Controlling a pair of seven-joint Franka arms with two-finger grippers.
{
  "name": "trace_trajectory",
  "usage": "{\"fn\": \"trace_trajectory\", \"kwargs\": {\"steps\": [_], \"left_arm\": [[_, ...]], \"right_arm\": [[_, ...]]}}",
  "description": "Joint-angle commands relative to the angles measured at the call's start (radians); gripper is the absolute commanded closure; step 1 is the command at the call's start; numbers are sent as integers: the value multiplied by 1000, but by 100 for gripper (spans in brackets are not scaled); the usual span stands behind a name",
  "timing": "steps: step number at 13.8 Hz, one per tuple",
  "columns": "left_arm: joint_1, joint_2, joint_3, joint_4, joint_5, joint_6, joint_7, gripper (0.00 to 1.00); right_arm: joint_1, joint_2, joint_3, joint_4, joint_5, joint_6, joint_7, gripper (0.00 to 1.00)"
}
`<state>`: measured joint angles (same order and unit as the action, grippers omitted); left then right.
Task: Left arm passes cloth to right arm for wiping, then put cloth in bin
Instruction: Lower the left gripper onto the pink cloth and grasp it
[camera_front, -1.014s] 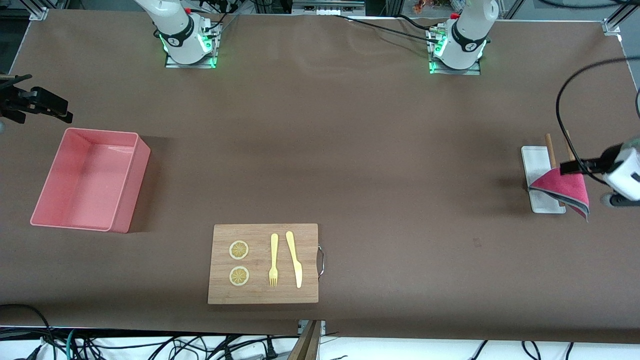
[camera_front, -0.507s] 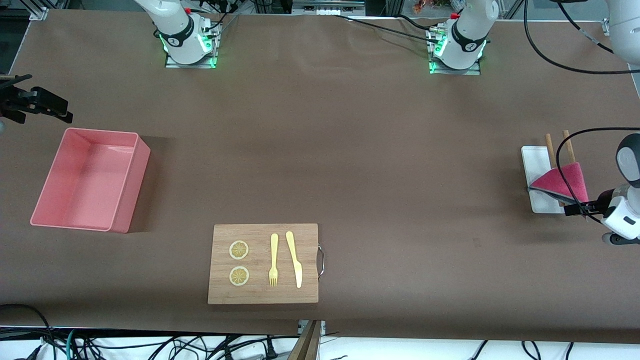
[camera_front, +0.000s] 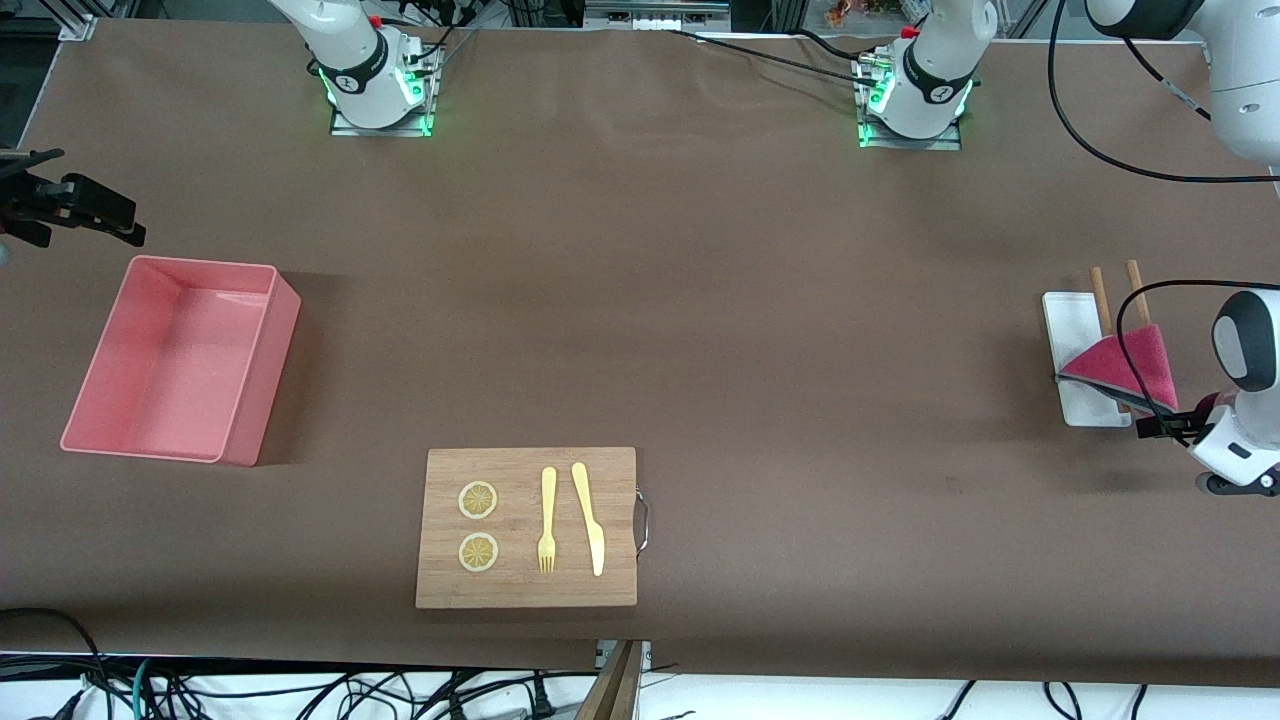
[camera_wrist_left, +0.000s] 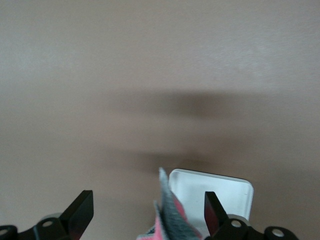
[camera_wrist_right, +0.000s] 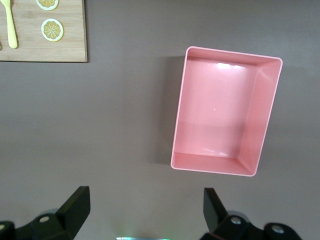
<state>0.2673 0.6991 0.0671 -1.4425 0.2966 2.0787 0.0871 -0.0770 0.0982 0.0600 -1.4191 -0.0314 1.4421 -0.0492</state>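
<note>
The crimson-pink cloth (camera_front: 1125, 365) with its grey edge lies draped over two wooden rods (camera_front: 1100, 295) on a small white tray (camera_front: 1068, 320) at the left arm's end of the table. My left gripper (camera_front: 1157, 427) is at the cloth's corner nearest the front camera. In the left wrist view the left gripper (camera_wrist_left: 147, 200) is open, and the cloth's grey-and-pink edge (camera_wrist_left: 172, 220) stands between its fingers, beside the tray (camera_wrist_left: 225, 187). My right gripper (camera_front: 105, 215) hangs open and empty beside the pink bin (camera_front: 272, 360). It is also open in its own view (camera_wrist_right: 146, 196), over bare table by the bin (camera_wrist_right: 179, 110).
A wooden chopping board (camera_front: 610, 470) with two lemon slices (camera_front: 478, 500), a yellow fork (camera_front: 547, 520) and a yellow knife (camera_front: 590, 520) lies near the front edge. A black cable (camera_front: 1125, 350) loops from the left arm over the cloth.
My left gripper has moved from over the cloth's farther part to its corner nearest the front camera. The cloth's flap there has drawn in. The right arm has not moved.
</note>
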Motion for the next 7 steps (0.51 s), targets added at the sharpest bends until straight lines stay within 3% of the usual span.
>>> {"fn": "trace_trajectory", "kwargs": {"steps": [1, 3, 4, 7], "left_arm": [[12, 33, -3, 33, 19, -3, 10, 14], [10, 30, -4, 33, 19, -3, 7, 41], [7, 28, -6, 34, 18, -3, 5, 42], [-2, 30, -9, 36, 18, -5, 3, 76]], "right_arm": [[-1, -6, -5, -1, 16, 1, -17, 0], [-1, -6, -5, -1, 16, 3, -18, 0], [-1, -6, -5, -1, 16, 1, -17, 0], [-1, -6, -5, -1, 16, 1, -17, 0]]}}
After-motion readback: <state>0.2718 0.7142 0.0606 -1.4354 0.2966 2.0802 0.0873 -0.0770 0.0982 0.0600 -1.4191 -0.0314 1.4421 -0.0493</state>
